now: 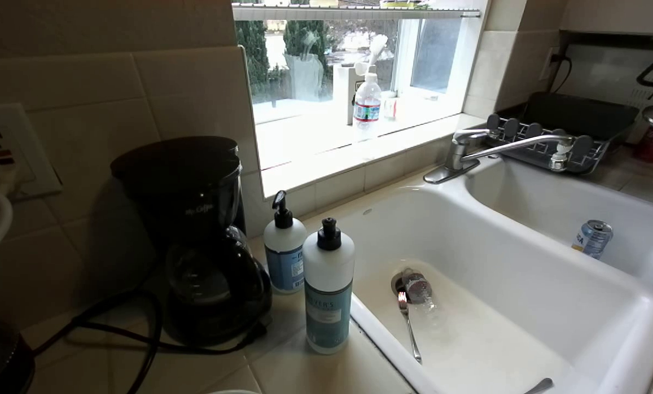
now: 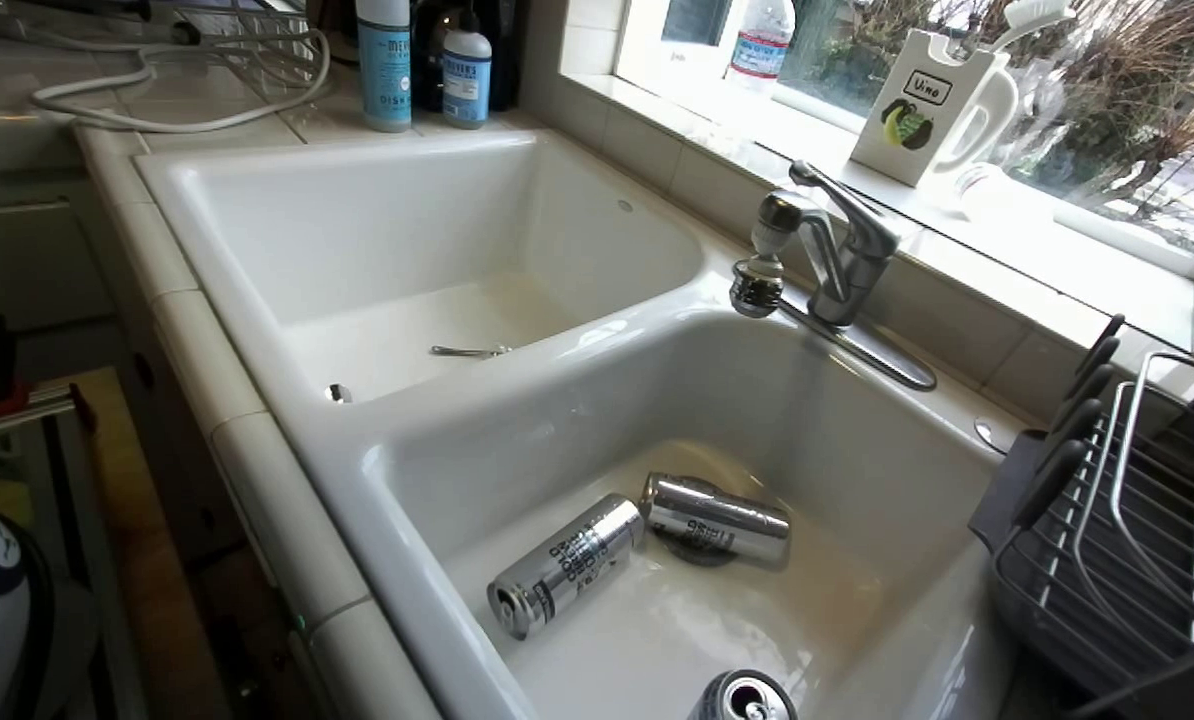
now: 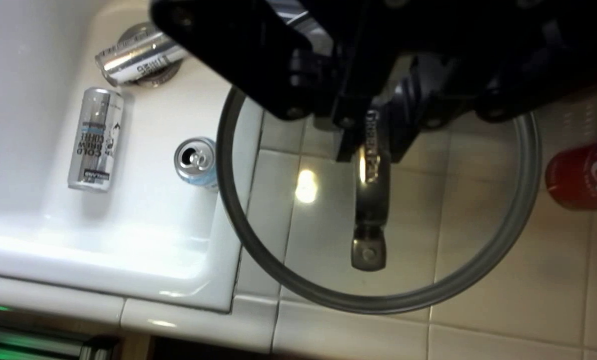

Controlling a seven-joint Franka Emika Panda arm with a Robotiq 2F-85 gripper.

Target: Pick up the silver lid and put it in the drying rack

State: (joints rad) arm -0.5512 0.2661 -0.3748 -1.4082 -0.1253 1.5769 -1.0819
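Observation:
The silver lid [image 3: 363, 303] is a round glass lid with a metal rim and a silver strap handle [image 3: 371, 205]. It shows in the wrist view. My gripper [image 3: 371, 156] comes in from the top of that view, its two dark fingers close against both sides of the handle. It looks shut on the handle. The lid lies over tiled counter and the sink's edge; I cannot tell its height. The upper part of the lid is hidden behind the gripper. The dark wire drying rack shows in both exterior views [image 1: 551, 156] [image 2: 1067, 620], beside the sink. No gripper shows clearly there.
The white double sink [image 2: 327, 440] holds several cans [image 2: 569, 565] and a fork [image 1: 408, 328]. The chrome faucet [image 2: 847, 270] rises behind the sink, near the rack. A red Coca-Cola container [image 3: 586, 175] stands on the counter beside the lid. Soap bottles [image 1: 329, 295] stand at the far counter.

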